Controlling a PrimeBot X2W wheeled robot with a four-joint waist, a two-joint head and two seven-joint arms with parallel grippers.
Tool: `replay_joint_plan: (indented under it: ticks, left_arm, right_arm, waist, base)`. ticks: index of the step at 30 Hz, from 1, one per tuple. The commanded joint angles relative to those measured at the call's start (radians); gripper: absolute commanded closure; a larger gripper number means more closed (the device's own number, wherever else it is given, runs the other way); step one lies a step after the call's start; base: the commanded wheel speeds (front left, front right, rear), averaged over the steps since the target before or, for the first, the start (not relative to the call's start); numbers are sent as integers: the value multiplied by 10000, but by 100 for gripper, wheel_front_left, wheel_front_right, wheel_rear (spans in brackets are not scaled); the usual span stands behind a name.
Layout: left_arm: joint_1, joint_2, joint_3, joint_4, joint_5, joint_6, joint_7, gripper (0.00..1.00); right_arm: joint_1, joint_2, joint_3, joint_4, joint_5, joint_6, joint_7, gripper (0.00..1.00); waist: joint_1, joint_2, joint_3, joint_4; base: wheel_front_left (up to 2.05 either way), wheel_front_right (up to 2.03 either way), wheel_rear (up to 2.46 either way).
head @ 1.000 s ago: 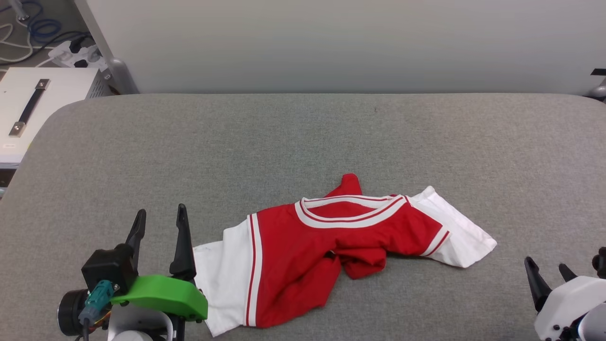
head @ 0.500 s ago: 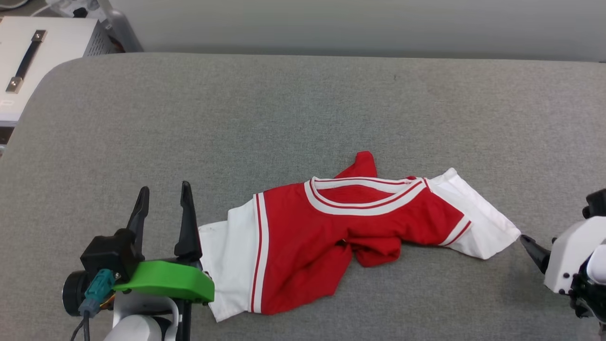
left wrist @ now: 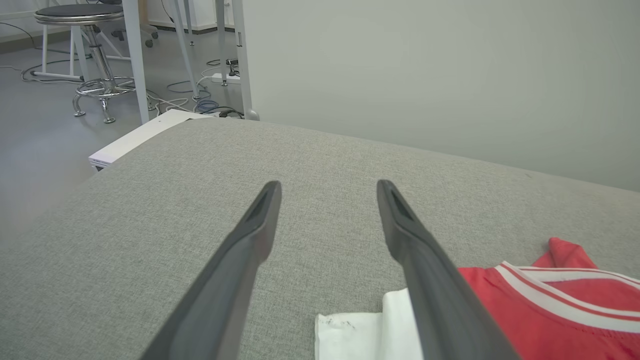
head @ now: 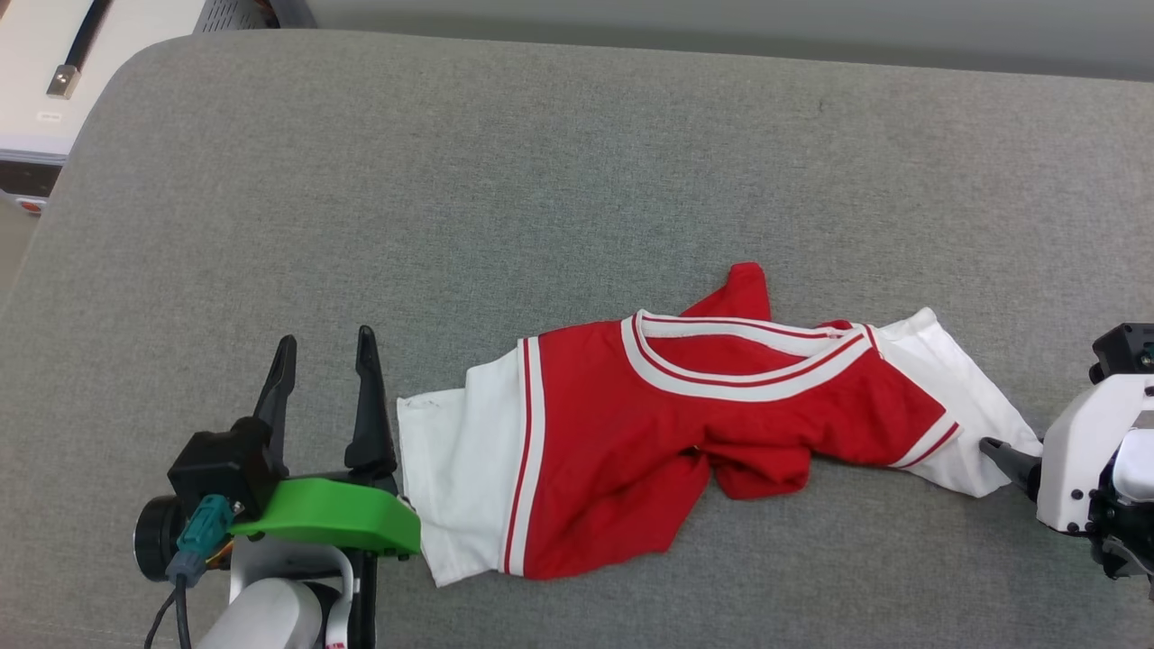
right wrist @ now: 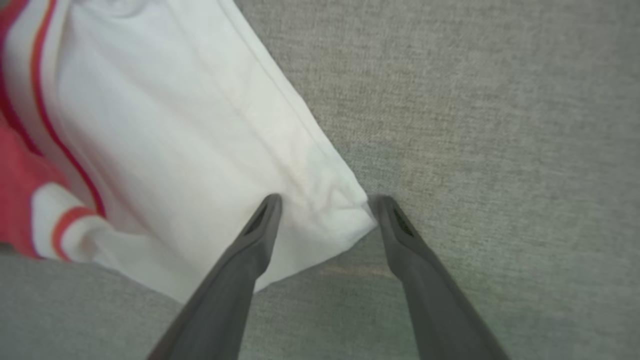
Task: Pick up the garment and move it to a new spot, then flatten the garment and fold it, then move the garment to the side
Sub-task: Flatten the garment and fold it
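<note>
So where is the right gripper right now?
At the head view's right edge, the right gripper is open, its fingers straddling the outer corner of the white sleeve of the red V-neck shirt.

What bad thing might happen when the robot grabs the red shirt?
The right jaws stand open around only the corner tip of the white sleeve; closing there might pinch too little cloth, and it could slip out. The garment lies crumpled, red cloth bunched beneath the collar, so lifting one sleeve may twist it further. The left jaws stand open beside the other sleeve, not around it; closing now would likely catch nothing.
</note>
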Motion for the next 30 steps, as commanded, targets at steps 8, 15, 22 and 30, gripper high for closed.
replay_joint_plan:
  ticks: [8,15,22,30]
  left_arm:
    - [-53,240,-37,222,-421,-350,643,0]
    - [-445,1140,-246,291,-1705,-1425,3049,0]
    - [-1508,1892,-599,1048,-2826,-2376,5713,0]
    - [-2405,1743,-1185,2975,-3280,-2866,7297,0]
  right_arm:
    - [302,218,106,248,66,-7,-155,100]
    - [557,313,-588,-316,-185,-7,-539,100]
    - [865,602,-783,-1023,-388,-7,-400,100]
    - [752,854,-633,-1647,-468,-7,-296,100]
  waist:
    - [0,0,-302,-173]
    - [0,0,-863,-353]
    - [0,0,-943,-672]
    - [0,0,-430,-1098]
  base:
    - [0,0,0]
    - [0,0,0]
    - [0,0,0]
    - [0,0,0]
